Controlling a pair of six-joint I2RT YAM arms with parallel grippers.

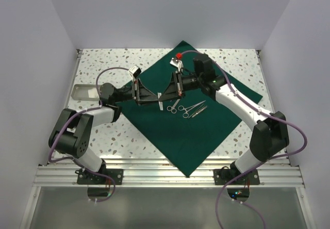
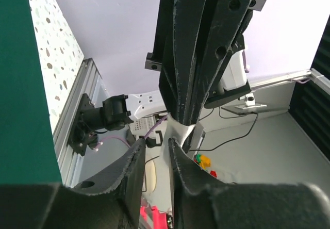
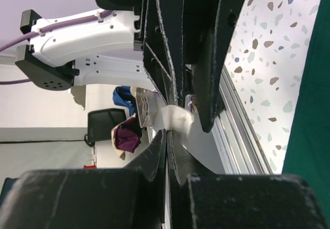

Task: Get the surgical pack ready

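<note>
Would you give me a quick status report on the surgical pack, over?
Right gripper shut on gauze square. Left gripper slightly apart around same gauze, above green drape. Instruments lie on drape. Nothing in the way.

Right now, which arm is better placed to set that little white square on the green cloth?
Probably the right. The right arm's fingers are pinched shut on the small white gauze square; the left arm's fingers sit either side of it with a gap.
</note>
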